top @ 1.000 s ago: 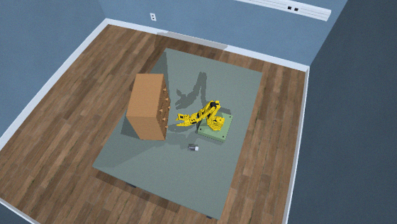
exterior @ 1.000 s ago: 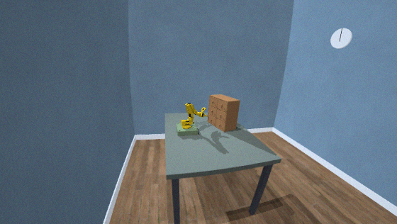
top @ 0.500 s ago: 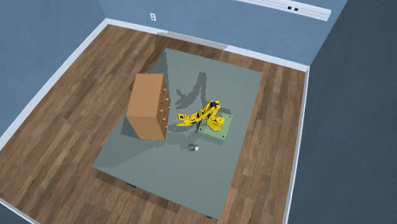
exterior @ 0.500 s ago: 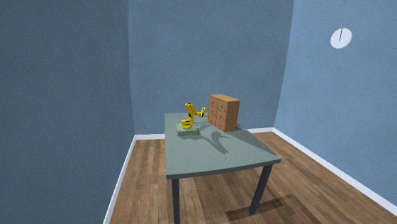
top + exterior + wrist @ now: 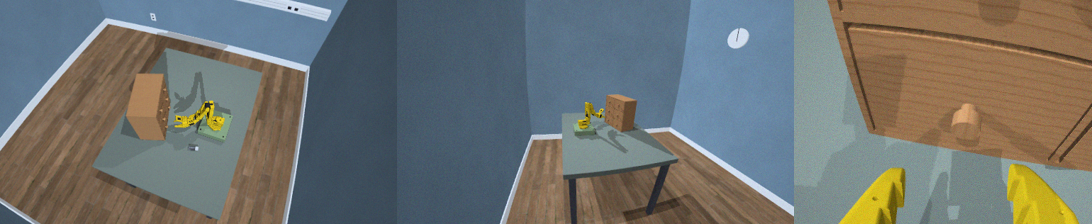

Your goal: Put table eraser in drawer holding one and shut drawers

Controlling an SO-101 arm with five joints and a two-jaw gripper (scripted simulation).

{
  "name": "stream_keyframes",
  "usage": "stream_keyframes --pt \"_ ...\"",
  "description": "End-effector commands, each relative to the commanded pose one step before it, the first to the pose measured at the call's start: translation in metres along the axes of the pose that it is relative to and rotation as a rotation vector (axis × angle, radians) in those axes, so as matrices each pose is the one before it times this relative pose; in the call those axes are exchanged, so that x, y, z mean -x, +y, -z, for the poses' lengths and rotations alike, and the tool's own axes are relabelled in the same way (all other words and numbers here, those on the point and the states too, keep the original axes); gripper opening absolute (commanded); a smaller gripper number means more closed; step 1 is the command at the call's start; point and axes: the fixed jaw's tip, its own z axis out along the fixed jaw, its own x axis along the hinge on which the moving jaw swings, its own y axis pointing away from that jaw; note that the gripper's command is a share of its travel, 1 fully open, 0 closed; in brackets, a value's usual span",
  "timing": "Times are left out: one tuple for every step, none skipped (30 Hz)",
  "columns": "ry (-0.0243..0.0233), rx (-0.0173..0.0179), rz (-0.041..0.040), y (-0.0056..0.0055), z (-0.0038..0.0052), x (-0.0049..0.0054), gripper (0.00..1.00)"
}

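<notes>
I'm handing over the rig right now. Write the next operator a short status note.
Gripper: partly open, holding nothing, fingers apart and lined up on the knob of a bottom-row drawer, not touching it.
Eraser: on the table, beside the arm's base.
Cabinet: every drawer in view looks shut.
Done: nothing visible.
Left: open drawers to find the matching eraser, drop this one in, shut all.

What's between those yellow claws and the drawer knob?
Nothing: in the wrist view only bare table shows between the open gripper and the knob.
</notes>
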Motion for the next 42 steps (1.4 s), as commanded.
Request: stream_keyframes --pt "-0.01842 -0.01086 -0.01333 -0.00323 -0.015944 -0.0055 0.21" --pt "-0.00004 -0.00181 -0.00054 -0.00056 -0.003202 -0.00226 0.21" --pt "-0.00003 -0.00182 -0.00054 -0.00057 -0.003138 -0.00246 0.21" --pt "-0.00004 -0.00181 -0.00054 -0.00057 -0.003065 -0.00266 0.21" --pt "-0.00003 -0.00182 -0.00054 -0.00058 -0.002979 -0.00286 0.21" --pt "0.0 0.0 0.0 0.0 0.0 0.0 0.21" --pt "0.0 0.0 0.0 0.0 0.0 0.0 0.21" --pt "-0.00003 -0.00143 -0.00043 -0.00046 -0.002282 -0.00239 0.21" --pt "0.00001 0.0 0.0 0.0 0.0 0.0 0.21" --pt "-0.00001 0.0 0.0 0.0 0.0 0.0 0.21" --pt "0.00001 0.0 0.0 0.0 0.0 0.0 0.21" --pt "-0.00001 0.0 0.0 0.0 0.0 0.0 0.21" --pt "0.00001 0.0 0.0 0.0 0.0 0.0 0.21" --pt "-0.00001 0.0 0.0 0.0 0.0 0.0 0.21" --pt "0.00001 0.0 0.0 0.0 0.0 0.0 0.21" --pt "-0.00001 0.0 0.0 0.0 0.0 0.0 0.21" --pt "0.00001 0.0 0.0 0.0 0.0 0.0 0.21" --pt "-0.00001 0.0 0.0 0.0 0.0 0.0 0.21" --pt "0.00001 0.0 0.0 0.0 0.0 0.0 0.21" --pt "-0.00001 0.0 0.0 0.0 0.0 0.0 0.21" --pt "0.00001 0.0 0.0 0.0 0.0 0.0 0.21" --pt "-0.00001 0.0 0.0 0.0 0.0 0.0 0.21" --pt "0.0 0.0 0.0 0.0 0.0 0.0 0.21" --pt "0.0 0.0 0.0 0.0 0.0 0.0 0.21" --pt "0.0 -0.00038 -0.00014 -0.00012 -0.000067 -0.00012 0.21" --pt "-0.00001 -0.00038 -0.00014 -0.00012 -0.000068 -0.00012 0.21" --pt "0.0 -0.00038 -0.00014 -0.00012 -0.000067 -0.00012 0.21" --pt "-0.00001 -0.00038 -0.00014 -0.00012 -0.000067 -0.00012 0.21" --pt "0.0 -0.00038 -0.00014 -0.00012 -0.000067 -0.00012 0.21" --pt "-0.00001 -0.00038 -0.00014 -0.00012 -0.000067 -0.00012 0.21" --pt "0.0 -0.00038 -0.00014 -0.00012 -0.000066 -0.00012 0.21" --pt "-0.00001 -0.00038 -0.00014 -0.00012 -0.000067 -0.00012 0.21" --pt "0.0 -0.00038 -0.00014 -0.00012 -0.000066 -0.00012 0.21" --pt "-0.00001 -0.00038 -0.00014 -0.00012 -0.000066 -0.00012 0.21" --pt "0.0 -0.00038 -0.00014 -0.00012 -0.000066 -0.00012 0.21" --pt "-0.00001 -0.00038 -0.00014 -0.00012 -0.000066 -0.00012 0.21" --pt "0.0 -0.00038 -0.00014 -0.00012 -0.000066 -0.00012 0.21" --pt "-0.00001 -0.00038 -0.00014 -0.00012 -0.000066 -0.00012 0.21" --pt "0.0 -0.00038 -0.00013 -0.00012 -0.000065 -0.00012 0.21" --pt "0.0 0.0 0.0 0.0 0.0 0.0 0.21" --pt "0.0 0.0 0.0 0.0 0.0 0.0 0.21" --pt "-0.00001 -0.00038 -0.00014 -0.00012 -0.000066 -0.00012 0.21"
